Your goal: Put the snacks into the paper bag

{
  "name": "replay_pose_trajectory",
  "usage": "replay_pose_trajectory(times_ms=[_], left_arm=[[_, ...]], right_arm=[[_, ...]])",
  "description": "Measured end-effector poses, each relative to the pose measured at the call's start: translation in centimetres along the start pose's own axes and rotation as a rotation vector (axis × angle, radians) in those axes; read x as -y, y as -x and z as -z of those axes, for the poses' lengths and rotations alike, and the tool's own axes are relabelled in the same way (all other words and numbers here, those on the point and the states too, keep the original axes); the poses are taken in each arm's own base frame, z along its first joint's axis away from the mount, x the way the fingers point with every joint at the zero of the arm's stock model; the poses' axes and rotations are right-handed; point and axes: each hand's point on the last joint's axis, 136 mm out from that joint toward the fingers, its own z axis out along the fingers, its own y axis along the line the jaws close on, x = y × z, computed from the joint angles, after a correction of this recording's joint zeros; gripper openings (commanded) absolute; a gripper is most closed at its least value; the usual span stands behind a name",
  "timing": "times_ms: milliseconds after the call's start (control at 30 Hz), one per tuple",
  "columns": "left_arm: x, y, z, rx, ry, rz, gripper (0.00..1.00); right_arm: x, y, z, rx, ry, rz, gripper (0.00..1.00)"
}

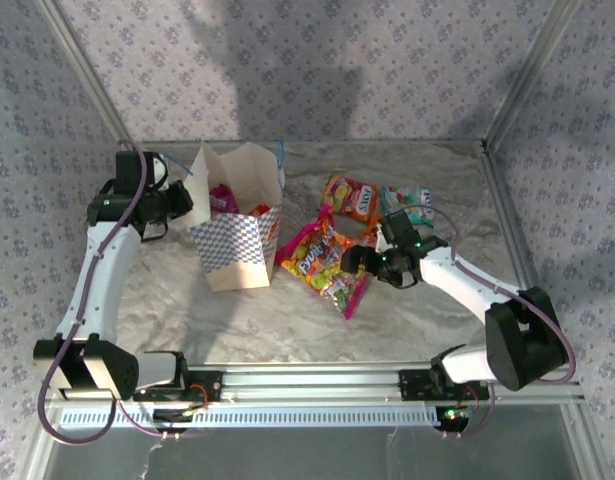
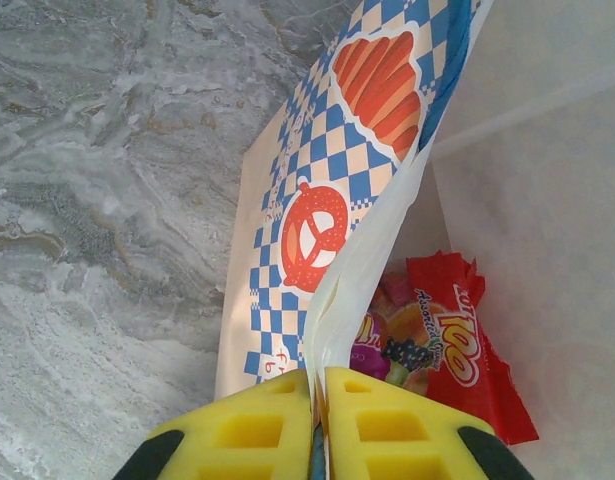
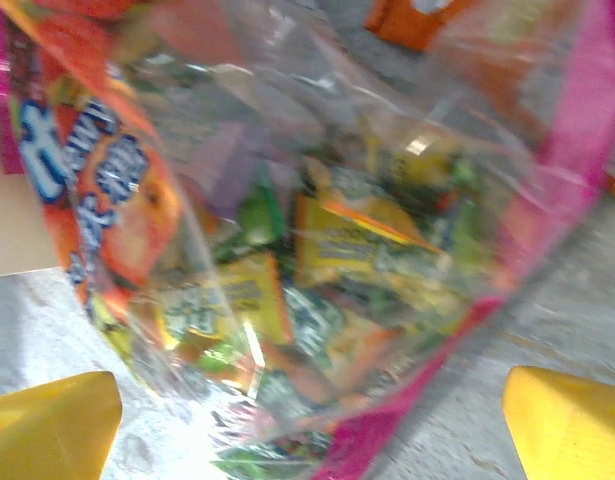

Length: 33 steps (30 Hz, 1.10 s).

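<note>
Marbled grey tabletop (image 1: 287, 320) carries the multicoloured packet (image 1: 322, 262), lying flat just right of the upright paper bag (image 1: 237, 250), with the right gripper (image 1: 359, 262) over it, jaws spread wide. Farther back, the left gripper (image 2: 319, 378) pinches the bag's rim, a red packet (image 2: 467, 340) inside; an orange packet (image 1: 349, 198) and a teal-white packet (image 1: 412, 205) lie beyond.

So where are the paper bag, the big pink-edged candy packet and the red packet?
paper bag (image 1: 237, 250): top view, its checkered front panel.
pink-edged packet (image 1: 317, 258): top view, its see-through middle.
red packet (image 2: 459, 340): left wrist view, its printed face.
</note>
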Motion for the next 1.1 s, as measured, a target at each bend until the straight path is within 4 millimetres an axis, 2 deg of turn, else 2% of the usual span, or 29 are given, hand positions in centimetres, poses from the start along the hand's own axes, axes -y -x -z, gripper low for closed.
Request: replay_pose_trajectory(times_ms=[100,233,333,500,700,900,1000,1100], left_arm=[[0.0,0.0,0.0,0.0,0.0,0.0,0.1],[0.0,0.0,0.0,0.0,0.0,-0.002,0.1],[0.0,0.0,0.0,-0.001,0.001,-0.01,0.1],[0.0,0.0,0.0,-0.001,0.002,-0.015,0.1],[-0.1,-0.1,0.0,-0.004,0.003,-0.015,0.11],[-0.1,-0.2,0.0,-0.006,0.004,-0.014,0.11],[-0.1,-0.2,0.0,-0.007,0.004,-0.014,0.11],[-0.1,-0.2,0.0,-0.007,0.004,-0.015,0.1]], right_arm=[[-0.2,0.0,-0.7,0.002,0.04,0.003,1.0],[1.1,-1.1,-2.1,-0.035,0.028,-0.016,1.0],[1.4,-1.3,-2.5,-0.039,0.025,-0.02,1.0],[0.4,-0.8,-3.2,-0.027,0.081,0.002,1.0],[-0.8,-1.1,-4.5,-0.036,0.117,0.053,1.0],[-0.8,-1.0,-5.3,-0.044,0.114,0.043,1.0],[-0.7,-0.8,-5.5,-0.06,0.1,0.024,0.97],[-0.6,-0.8,-5.7,-0.07,0.075,0.011,0.89]])
